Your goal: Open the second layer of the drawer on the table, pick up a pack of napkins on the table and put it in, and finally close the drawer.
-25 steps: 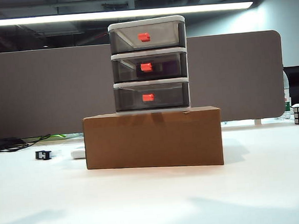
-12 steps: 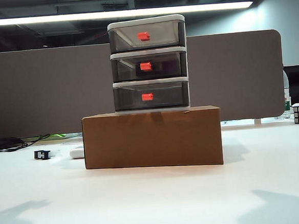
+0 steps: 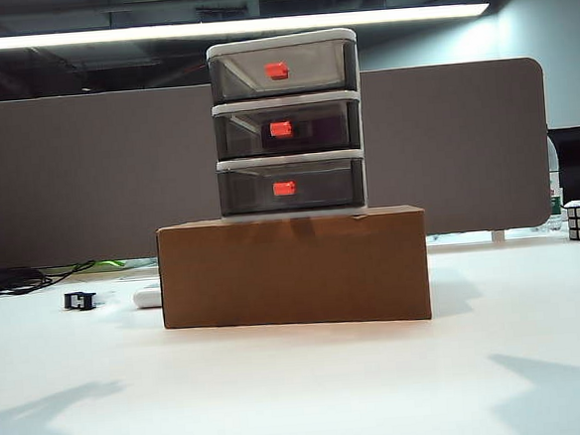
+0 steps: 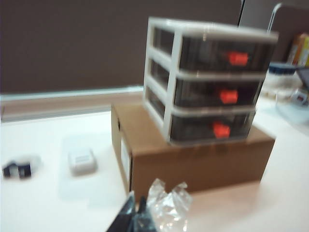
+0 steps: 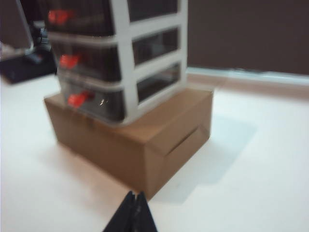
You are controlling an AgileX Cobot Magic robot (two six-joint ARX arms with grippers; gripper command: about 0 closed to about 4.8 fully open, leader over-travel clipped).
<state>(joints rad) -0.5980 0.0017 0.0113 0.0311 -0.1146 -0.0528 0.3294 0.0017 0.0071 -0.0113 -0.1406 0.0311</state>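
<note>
While no writing is legible, left gripper (image 4: 136, 211) and right gripper (image 5: 134, 202) hover before the drawer (image 3: 287, 126), jaws pressed together.

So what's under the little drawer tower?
A brown cardboard box sits under the drawer, on the white table. The box is closed, so whatever is inside stays hidden.

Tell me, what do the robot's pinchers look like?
Only the tips show. The left gripper has two thin black fingers that come to a point, with crinkly clear plastic right beside them. The right gripper has the same black pointed fingers, pressed together like a beak. No cables or markings are in view on them.
</note>
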